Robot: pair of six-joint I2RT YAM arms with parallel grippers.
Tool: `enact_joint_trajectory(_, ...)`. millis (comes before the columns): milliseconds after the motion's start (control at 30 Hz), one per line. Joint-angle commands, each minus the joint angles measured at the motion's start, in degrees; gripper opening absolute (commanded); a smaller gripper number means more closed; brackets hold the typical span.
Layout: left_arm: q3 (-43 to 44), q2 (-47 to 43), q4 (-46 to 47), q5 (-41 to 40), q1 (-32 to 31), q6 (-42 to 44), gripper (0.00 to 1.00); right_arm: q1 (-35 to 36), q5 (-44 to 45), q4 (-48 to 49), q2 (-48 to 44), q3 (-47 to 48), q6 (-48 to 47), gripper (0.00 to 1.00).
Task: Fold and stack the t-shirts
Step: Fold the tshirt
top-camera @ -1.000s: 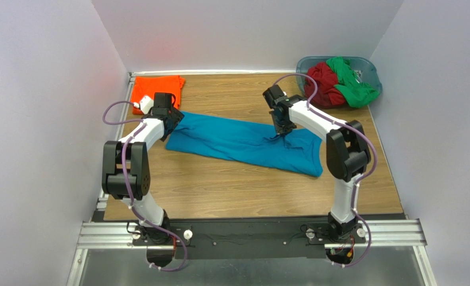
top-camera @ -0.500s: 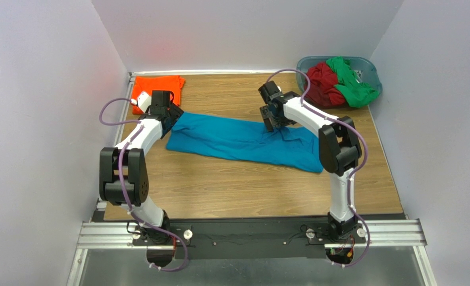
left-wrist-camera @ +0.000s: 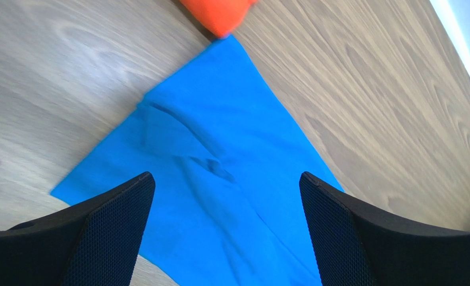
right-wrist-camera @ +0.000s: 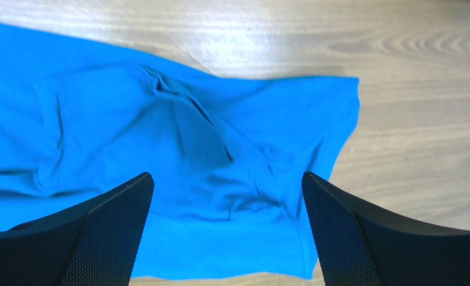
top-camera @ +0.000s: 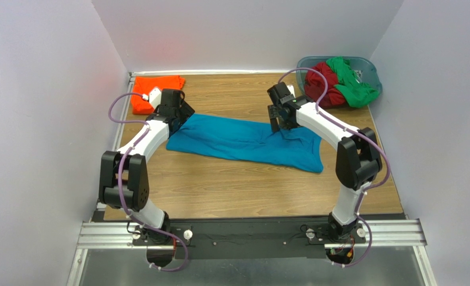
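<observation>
Four cloth shirts, teal-blue t-shirt [top-camera: 243, 140] under left hand [left-wrist-camera: 225, 179] and right hand [right-wrist-camera: 226, 179], both open-fingered, orange t-shirt [top-camera: 166, 82] at its corner, dark red t-shirt [top-camera: 322, 80], green t-shirt [top-camera: 350, 88] farther off.

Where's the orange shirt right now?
In the top view, the orange shirt lies folded at the far left corner of the table, just beyond the left end of the teal-blue shirt; the left wrist view shows their corners very close together.

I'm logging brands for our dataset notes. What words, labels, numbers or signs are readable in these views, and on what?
None readable: no print, tag or number shows on the teal-blue t-shirt, the orange t-shirt, the dark red t-shirt, the green t-shirt or the plastic tub.
</observation>
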Motion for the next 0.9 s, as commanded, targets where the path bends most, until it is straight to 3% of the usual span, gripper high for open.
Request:
enact_joint_trajectory(0, 1.46, 2.33, 2.27, 2.47, -2.31, 1.77, 0.98, -0.32, 0.18, -0.13, -2.42, -3.64, 2.9, 1.0)
enact_joint_trajectory(333, 6.82, 13.05, 2.81, 3.71, -3.81, 4.24, 0.98, -0.41, -5.63, 1.8, -0.06, -6.81, 1.59, 1.0)
enact_joint_trajectory(733, 4.89, 15.43, 2.98, 1.6, -3.11, 5.73, 0.98, -6.82, 4.3, 1.98, 10.13, 3.2, 0.97, 1.0)
enact_joint_trajectory(867, 2.08, 14.55, 3.07, 0.63, -2.93, 5.73, 0.98, -9.11, 4.92, 1.98, 9.71, 6.81, 0.71, 1.0)
